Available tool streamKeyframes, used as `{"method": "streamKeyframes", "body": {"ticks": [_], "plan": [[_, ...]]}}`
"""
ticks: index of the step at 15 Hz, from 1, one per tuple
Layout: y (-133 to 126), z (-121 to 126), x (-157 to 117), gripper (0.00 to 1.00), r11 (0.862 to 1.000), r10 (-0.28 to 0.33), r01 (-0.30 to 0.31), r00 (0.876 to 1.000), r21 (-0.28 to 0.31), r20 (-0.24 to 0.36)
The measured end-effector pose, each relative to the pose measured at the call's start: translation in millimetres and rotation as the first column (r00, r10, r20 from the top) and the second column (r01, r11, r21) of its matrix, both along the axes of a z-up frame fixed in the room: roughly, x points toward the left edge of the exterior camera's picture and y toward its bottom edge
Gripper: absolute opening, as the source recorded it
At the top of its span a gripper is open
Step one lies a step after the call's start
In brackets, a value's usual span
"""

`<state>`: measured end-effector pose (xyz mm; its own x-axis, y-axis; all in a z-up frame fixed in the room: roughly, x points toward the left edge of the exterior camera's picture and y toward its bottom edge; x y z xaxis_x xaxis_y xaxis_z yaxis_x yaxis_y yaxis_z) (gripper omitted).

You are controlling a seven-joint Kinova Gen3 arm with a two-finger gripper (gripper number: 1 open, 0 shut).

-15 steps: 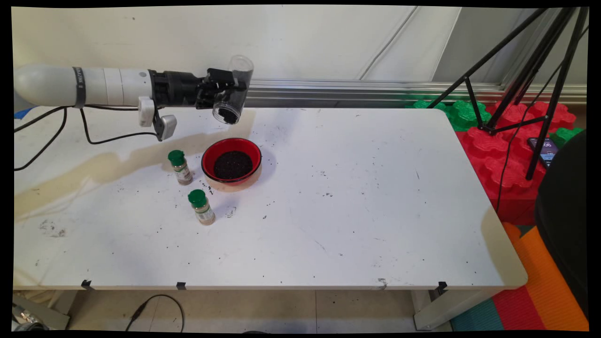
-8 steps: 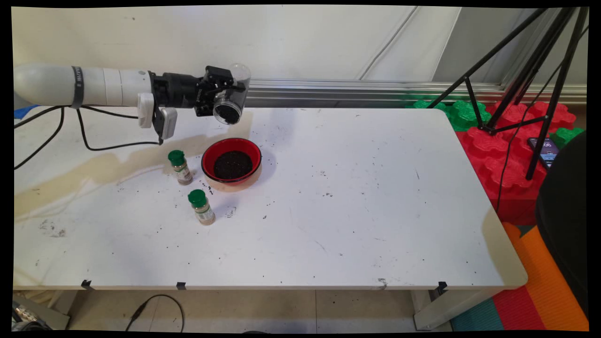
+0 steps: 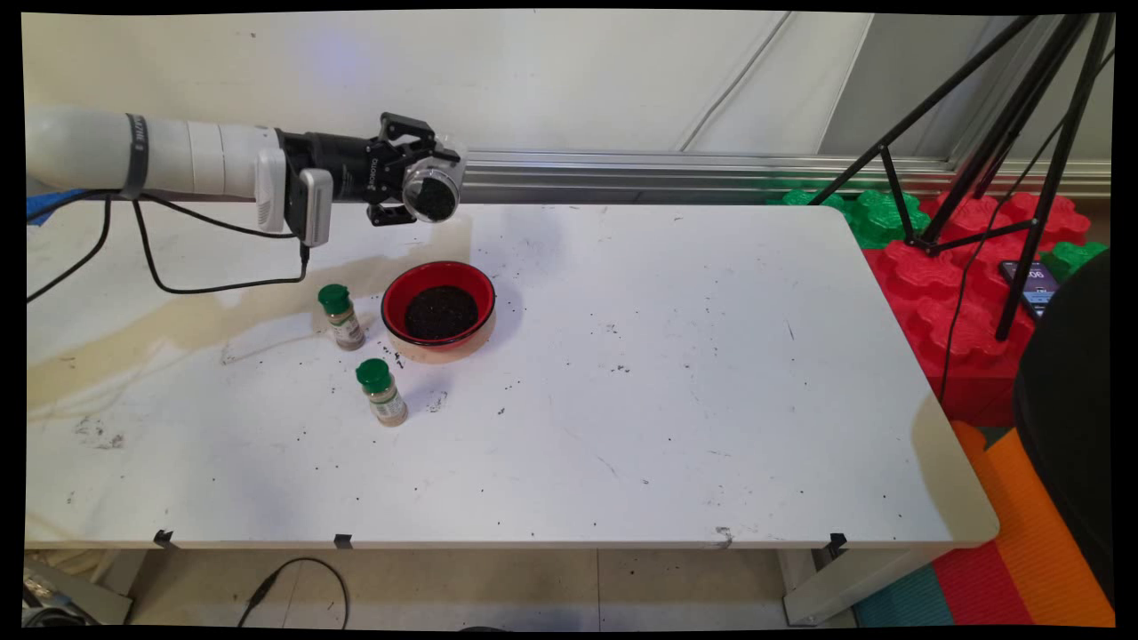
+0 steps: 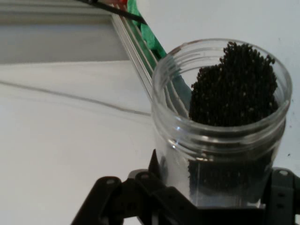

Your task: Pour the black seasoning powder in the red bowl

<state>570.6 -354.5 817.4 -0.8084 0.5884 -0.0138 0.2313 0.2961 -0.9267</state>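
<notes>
Now my arm reaches in from nine o'clock, level above the far side of the counter [image 3: 676,373], and my hand [image 3: 411,176] is pinching a clear jar [image 3: 433,189] between its fingers. In the main view the jar lies on its side with its long axis running roughly toward the camera, the open mouth facing six o'clock and showing dark granules [image 4: 233,84] inside. In the hand view the jar [image 4: 220,126] rises from the linkage, the granules heaped against one wall and reaching the rim.

Below the hand on the counter, going left to right: a green-capped spice bottle [image 3: 340,316] stands upright, a second green-capped bottle [image 3: 380,390] stands nearer the camera at about five o'clock from the first, and a red bowl [image 3: 438,308] sits just beside the first bottle, at its three o'clock. The bowl holds a bed of the same dark granules. From the jar's mouth the bowl lies at six o'clock, down on the counter and well apart from it. Dark specks are scattered around the bowl and further right across the counter.
</notes>
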Motion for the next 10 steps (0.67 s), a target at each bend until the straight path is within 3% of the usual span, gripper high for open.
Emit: {"method": "streamKeyframes", "body": {"ticks": [5,10], "plan": [[5.0,14.3,-3.3,0.0,0.992,0.081,-0.066,0.987,0.11,-0.138],[9.5,32.7,-8.8,0.0,0.967,0.17,-0.111,0.95,0.228,-0.261]]}}
